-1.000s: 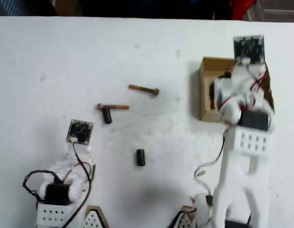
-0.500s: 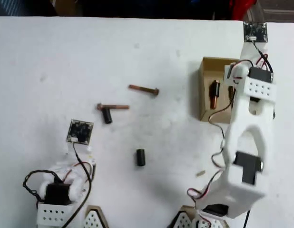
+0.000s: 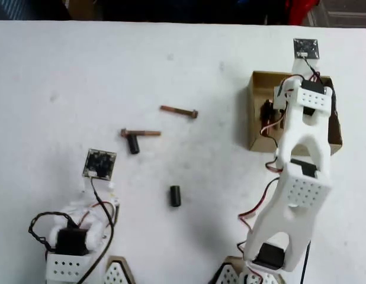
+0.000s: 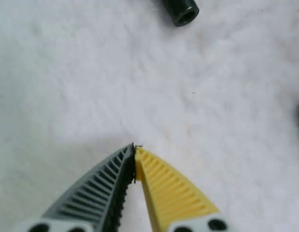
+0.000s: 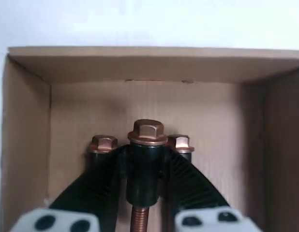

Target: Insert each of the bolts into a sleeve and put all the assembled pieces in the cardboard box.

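Right wrist view: your right gripper (image 5: 144,179) sits inside the cardboard box (image 5: 140,63), clamped on a sleeved bolt (image 5: 145,159), with other bolt heads (image 5: 103,143) behind. Left of centre in the high view, upper bolt (image 3: 179,111), lower bolt (image 3: 141,134), touching sleeve (image 3: 133,144) and lone sleeve (image 3: 175,196) lie unassembled on the tabletop (image 3: 64,71). Your left gripper (image 4: 135,154) is pinched shut, empty.

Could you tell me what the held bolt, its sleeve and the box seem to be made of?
The copper-coloured hex-head bolt is likely metal with a copper-toned plating, given its soft sheen. The black cylindrical sleeve is smooth, and could be plastic or coated metal. The brown box is cardboard, with dull, fibrous walls.
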`<state>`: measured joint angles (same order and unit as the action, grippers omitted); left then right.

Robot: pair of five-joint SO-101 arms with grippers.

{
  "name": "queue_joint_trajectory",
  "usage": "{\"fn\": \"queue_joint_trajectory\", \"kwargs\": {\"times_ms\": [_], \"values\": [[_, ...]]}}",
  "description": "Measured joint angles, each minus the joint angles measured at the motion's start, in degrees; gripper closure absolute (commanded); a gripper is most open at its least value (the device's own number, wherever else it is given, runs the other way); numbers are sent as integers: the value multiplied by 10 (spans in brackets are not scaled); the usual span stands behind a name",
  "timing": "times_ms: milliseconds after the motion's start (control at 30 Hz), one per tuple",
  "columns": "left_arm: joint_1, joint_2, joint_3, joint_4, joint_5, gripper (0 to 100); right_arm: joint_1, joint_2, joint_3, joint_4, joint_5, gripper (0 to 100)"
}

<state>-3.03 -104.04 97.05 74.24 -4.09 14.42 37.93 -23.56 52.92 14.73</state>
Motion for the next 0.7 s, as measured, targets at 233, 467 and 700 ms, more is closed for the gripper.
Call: {"fn": "queue_joint_trajectory", "kwargs": {"times_ms": [233, 467, 700], "values": [[0, 0, 0, 0, 0, 977, 0, 52, -55, 40, 0, 977], [0, 0, 0, 0, 0, 977, 1, 97, -122, 98, 0, 977], [0, 0, 0, 0, 0, 977, 1, 114, -177, 137, 0, 976]]}}
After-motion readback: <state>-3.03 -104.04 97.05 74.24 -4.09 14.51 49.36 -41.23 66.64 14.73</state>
